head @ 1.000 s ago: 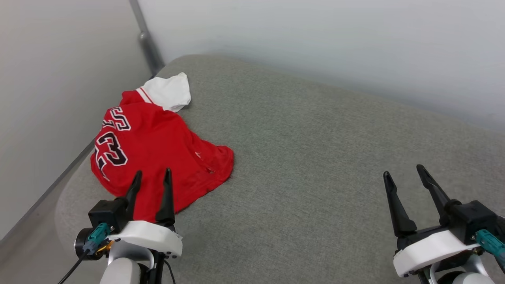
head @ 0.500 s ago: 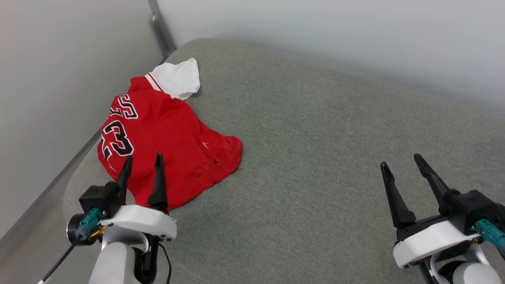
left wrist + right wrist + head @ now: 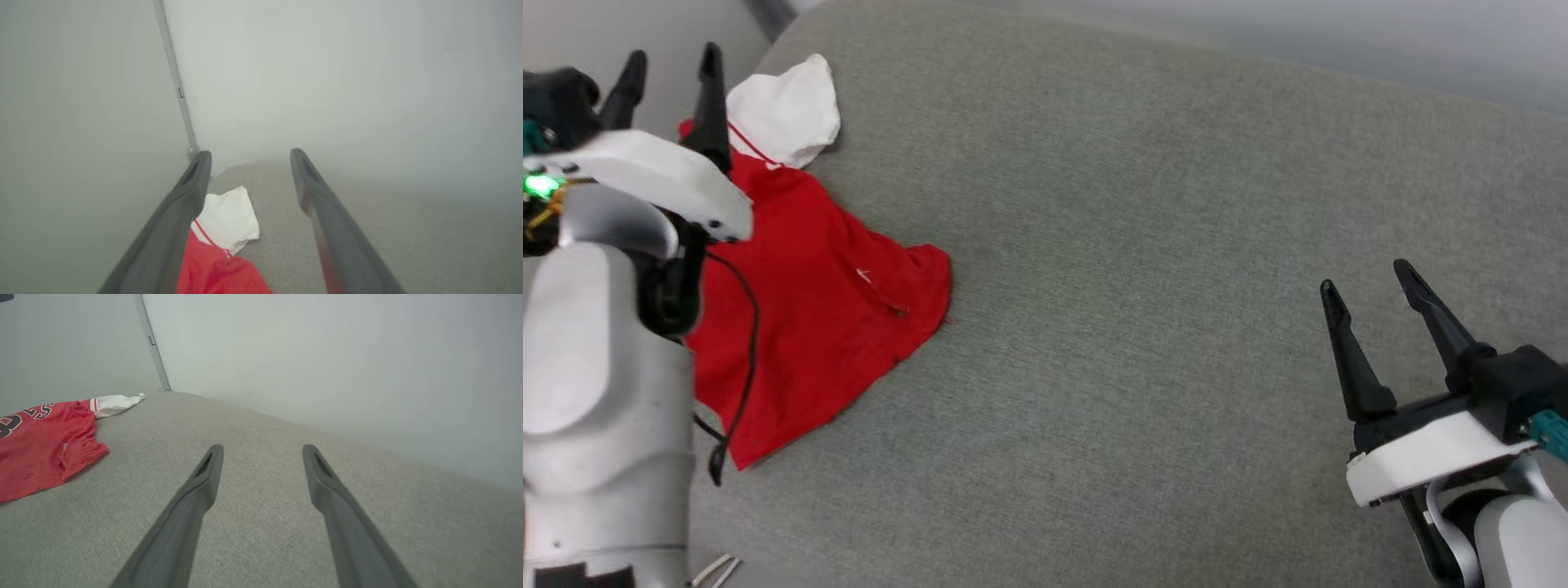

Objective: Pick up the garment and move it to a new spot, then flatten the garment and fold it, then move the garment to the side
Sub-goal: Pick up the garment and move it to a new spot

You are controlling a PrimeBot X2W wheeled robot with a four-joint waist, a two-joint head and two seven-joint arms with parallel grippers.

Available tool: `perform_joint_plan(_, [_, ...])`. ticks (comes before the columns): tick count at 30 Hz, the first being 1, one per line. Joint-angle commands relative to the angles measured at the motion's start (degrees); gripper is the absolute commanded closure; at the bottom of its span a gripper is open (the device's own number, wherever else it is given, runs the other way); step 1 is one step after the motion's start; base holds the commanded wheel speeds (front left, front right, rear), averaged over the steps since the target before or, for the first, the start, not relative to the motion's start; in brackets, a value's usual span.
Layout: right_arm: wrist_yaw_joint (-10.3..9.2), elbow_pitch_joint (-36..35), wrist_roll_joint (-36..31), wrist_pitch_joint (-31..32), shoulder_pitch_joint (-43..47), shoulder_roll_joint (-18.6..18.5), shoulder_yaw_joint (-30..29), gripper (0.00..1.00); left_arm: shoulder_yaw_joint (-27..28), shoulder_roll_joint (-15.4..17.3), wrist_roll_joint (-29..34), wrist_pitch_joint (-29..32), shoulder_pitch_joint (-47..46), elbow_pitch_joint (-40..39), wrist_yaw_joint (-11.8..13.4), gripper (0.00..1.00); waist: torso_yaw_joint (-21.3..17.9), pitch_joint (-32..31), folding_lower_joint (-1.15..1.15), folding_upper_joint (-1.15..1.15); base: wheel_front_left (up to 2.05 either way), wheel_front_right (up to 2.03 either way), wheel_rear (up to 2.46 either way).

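– Since a second ago the left gripper (image 3: 674, 53) has gone forward over the garment (image 3: 825, 286), from its near hem to its far end. The head camera has swung too, so the whole picture has shifted.
– What is the garment?
– It is a red jersey shirt with white short sleeves and red-white striped trim. It lies crumpled at the left end of the grey woven-fabric cushion (image 3: 1135, 245), near the corner of the pale walls (image 3: 327, 81). One white sleeve (image 3: 784, 106) lies at its far end.
– And the left gripper's jaws?
– They are spread wide and hold nothing. In the left wrist view the white sleeve (image 3: 229, 216) shows between its two dark fingers (image 3: 179, 220), with red cloth below it.
– And the other arm?
– The right gripper (image 3: 1364, 274) is likewise spread and empty, over bare cushion at the right, well apart from the garment. In its wrist view the garment (image 3: 45, 449) lies far to the left, with black white-outlined lettering at the picture's edge.
– Anything else?
– A black cable (image 3: 743, 327) loops from the left arm across the red cloth in the head view.
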Motion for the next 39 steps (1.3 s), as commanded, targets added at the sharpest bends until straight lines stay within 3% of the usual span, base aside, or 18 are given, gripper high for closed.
perform_joint_plan(1, [-0.02,0.0,0.5,-0.5,-1.7,-0.2,0.2,0.0,0.1,2.0,-0.8,4.3,-1.8,1.7,-0.2,0.0,-3.3,3.4,0.0,0.0,0.0,0.0,0.0])
perform_joint_plan(8, [-0.02,1.1,0.9,-1.9,-4.4,-0.8,0.4,0.0,0.3,9.5,-6.1,24.3,-6.2,8.8,-0.5,0.0,-6.5,8.2,0.0,0.0,0.0,0.0,0.0])
perform_joint_plan(13, [-0.02,2.0,1.4,-2.8,-6.2,-1.4,1.1,0.0,1.3,12.0,-9.2,35.6,-5.7,13.1,-0.4,0.0,-8.1,10.8,0.0,0.0,0.0,0.0,0.0])
perform_joint_plan(16, [-0.02,2.6,1.8,-3.1,-7.2,-1.6,1.9,0.0,2.9,12.0,-12.0,40.6,-4.0,15.9,0.2,0.0,-9.0,11.9,0.0,0.0,0.0,0.0,0.0])
perform_joint_plan(25, [-0.02,3.2,2.3,-3.4,-8.5,-2.4,2.1,0.0,5.3,9.1,-15.7,43.8,0.6,19.1,3.1,0.0,-10.0,13.8,0.0,0.0,0.0,0.0,0.0])
perform_joint_plan(26, [-0.02,3.3,2.5,-3.4,-8.6,-2.4,2.1,0.0,5.1,8.6,-15.8,44.1,0.7,19.2,3.2,0.16,-10.0,13.8,0.0,0.0,0.0,0.0,0.0])
perform_joint_plan(28, [-0.02,3.2,2.7,-3.6,-8.9,-2.5,2.2,0.0,4.7,8.2,-15.6,43.9,0.9,18.8,3.3,0.76,-9.9,13.8,0.0,0.0,0.0,0.0,0.0])
perform_joint_plan(29, [-0.02,3.2,2.8,-3.6,-9.0,-2.5,2.3,0.0,4.7,8.7,-15.3,43.2,0.7,18.6,3.2,1.0,-9.8,13.7,0.0,0.0,0.0,0.0,0.0])
perform_joint_plan(35, [-0.02,3.7,3.1,-3.6,-8.7,-2.7,2.4,0.0,3.7,10.7,-13.4,39.8,-0.8,17.5,3.9,1.0,-9.4,12.2,0.0,0.0,0.0,0.0,0.0])
perform_joint_plan(39, [-0.02,4.6,3.6,-4.0,-7.6,-2.0,2.2,0.0,3.2,12.7,-10.4,33.1,-3.1,14.8,5.5,1.0,-9.0,9.9,0.0,0.0,0.0,0.0,0.0])
